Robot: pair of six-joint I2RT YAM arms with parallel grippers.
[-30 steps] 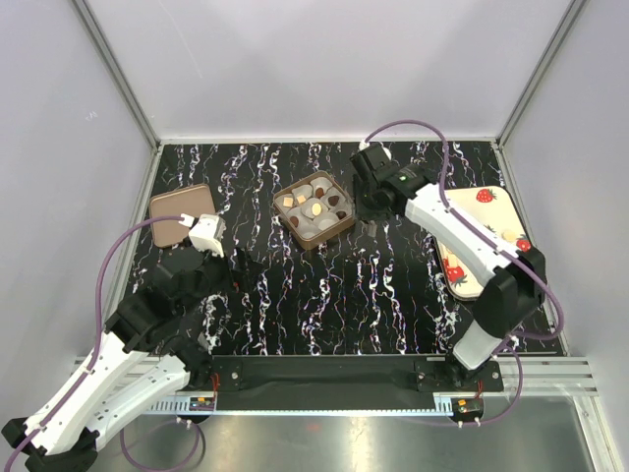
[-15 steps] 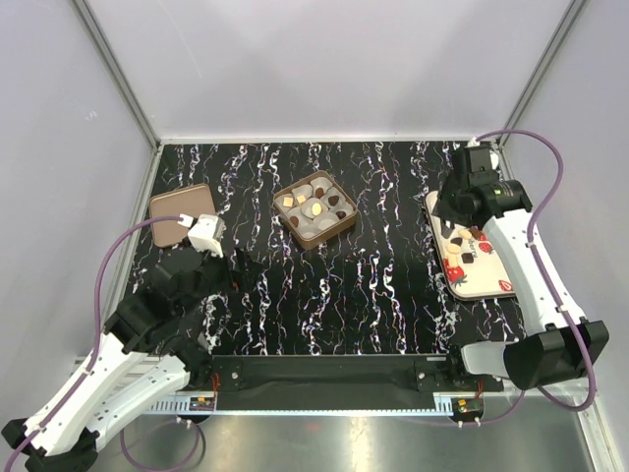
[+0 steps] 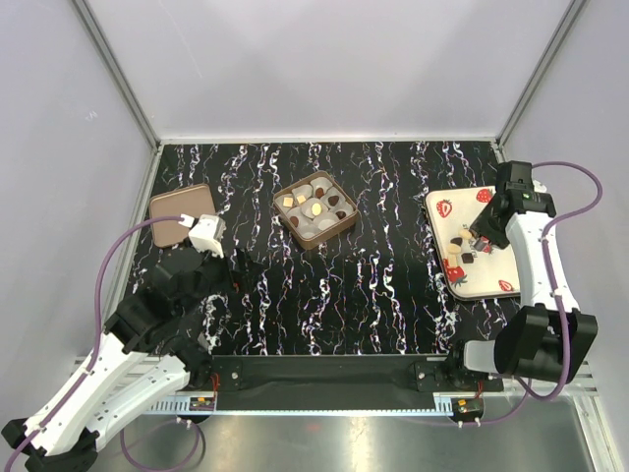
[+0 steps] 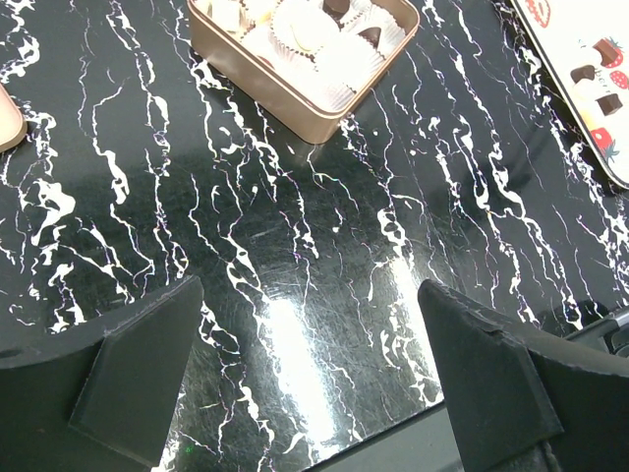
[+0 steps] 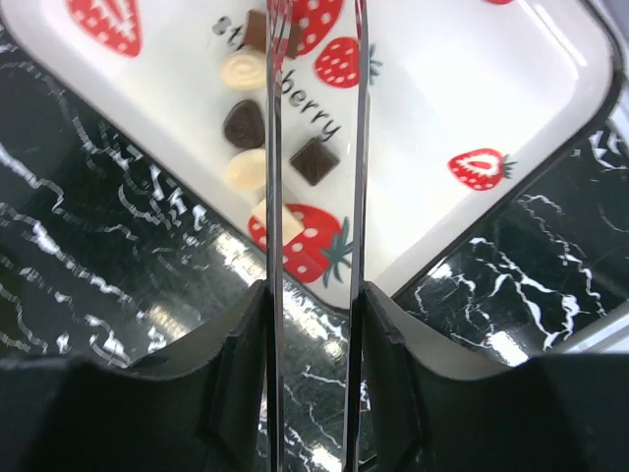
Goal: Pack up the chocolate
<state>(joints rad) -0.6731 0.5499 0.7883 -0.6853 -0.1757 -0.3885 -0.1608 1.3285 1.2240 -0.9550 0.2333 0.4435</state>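
One black, white-veined desk (image 3: pixel 393 295) carries everything. On its right side lies one white tray (image 3: pixel 488 282) with strawberry prints (image 5: pixel 103 22). At upper centre stands one gold tin (image 3: pixel 313 243) lined with white paper cups (image 4: pixel 300 29), and at the left lies one flat brown lid (image 3: pixel 175 211). Of my two tools, the left tool (image 4: pixel 314 344) hangs at lower left over the desk, its fingers (image 4: pixel 138 364) spread wide and empty. The right tool (image 5: pixel 314 29) hovers over the tray, its thin fingers (image 5: pixel 275 197) parted only narrowly, nothing pinched between them. The chocolate (image 5: pixel 314 160) shows as six loose pieces on the tray, three brown and three pale. More pieces sit in the tin's cups, too small for me to count.
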